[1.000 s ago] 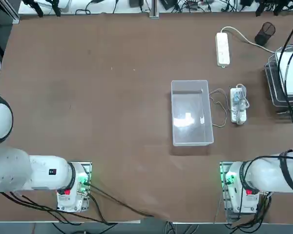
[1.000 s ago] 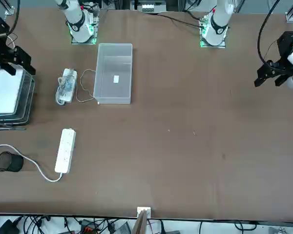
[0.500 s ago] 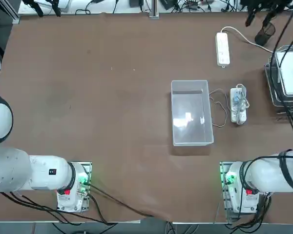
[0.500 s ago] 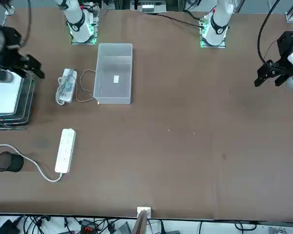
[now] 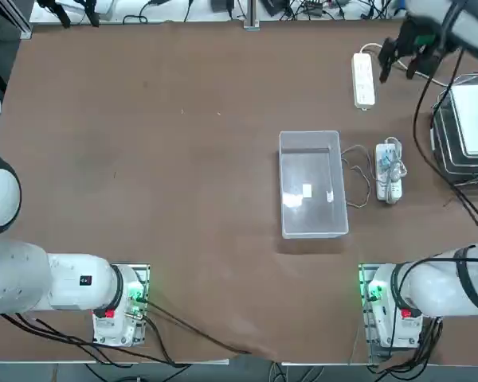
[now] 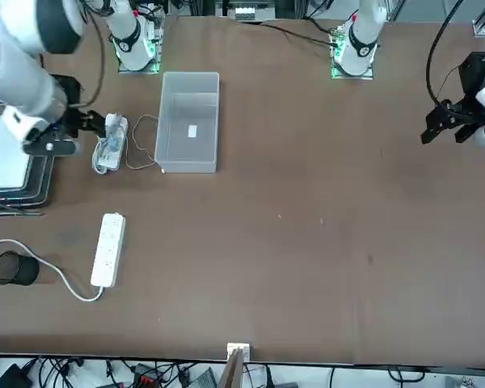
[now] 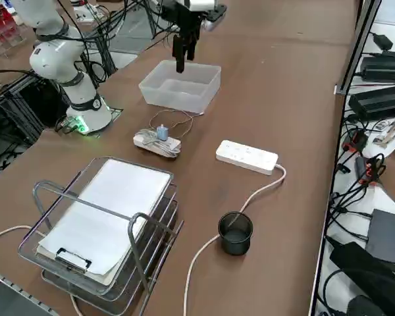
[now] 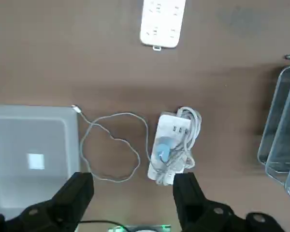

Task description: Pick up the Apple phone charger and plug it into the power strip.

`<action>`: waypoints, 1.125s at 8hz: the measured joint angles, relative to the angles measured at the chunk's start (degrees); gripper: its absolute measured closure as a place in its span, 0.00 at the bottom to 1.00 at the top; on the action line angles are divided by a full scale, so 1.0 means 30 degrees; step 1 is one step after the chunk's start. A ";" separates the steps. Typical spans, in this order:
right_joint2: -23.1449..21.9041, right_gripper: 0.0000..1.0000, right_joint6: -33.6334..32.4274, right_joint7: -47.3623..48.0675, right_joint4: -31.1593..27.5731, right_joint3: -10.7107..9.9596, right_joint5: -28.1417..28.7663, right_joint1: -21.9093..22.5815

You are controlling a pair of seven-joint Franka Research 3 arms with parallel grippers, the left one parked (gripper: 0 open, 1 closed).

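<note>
Black claw [image 8: 130,200] wide open, holding nothing.
It hangs in the air over the short strip [image 8: 178,131] and the clear box [image 8: 19,113]. The charger [image 8: 160,151] sits on top of the short strip. Its thin cable [image 8: 118,114] loops on the brown table [image 5: 143,159] up to a corner of the box. The power strip [image 8: 163,21] lies flat further off, well apart from the charger. A wire tray [image 7: 52,191] and a black cup [image 7: 236,232] sit off to the side.
</note>
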 joint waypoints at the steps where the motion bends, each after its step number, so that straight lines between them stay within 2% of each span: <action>1: -0.0377 0.00 0.1009 0.0709 -0.1635 0.0299 -0.0972 0.0195; 3: -0.0964 0.04 0.3017 0.2399 -0.4482 0.0742 -0.2021 0.0314; 6: -0.1310 0.07 0.5304 0.4230 -0.7001 0.0757 -0.3084 0.0316; 9: -0.1315 0.10 0.8868 0.4847 -0.9601 0.0709 -0.3723 -0.0103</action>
